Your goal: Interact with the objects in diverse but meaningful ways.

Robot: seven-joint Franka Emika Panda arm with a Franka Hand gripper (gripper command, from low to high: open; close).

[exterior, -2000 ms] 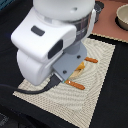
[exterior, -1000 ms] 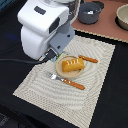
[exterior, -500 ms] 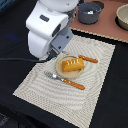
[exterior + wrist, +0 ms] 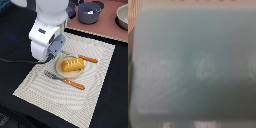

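While the wrist view is filled by a pale blue carton (image 4: 192,65), pressed close to the lens, the fingers cannot be seen, so their opening cannot be told. It is judged light, stiff and smooth, best taken across its flat sides. A bread loaf (image 4: 73,65) lies on a small plate beside a fork (image 4: 64,80).

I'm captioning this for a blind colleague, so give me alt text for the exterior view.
A white robot arm leans over a striped placemat on a dark table, its gripper visible at its front. Beside it, a golden bread loaf sits on a small plate, between a fork and a knife, both orange-handled; a grey saucepan stands behind.
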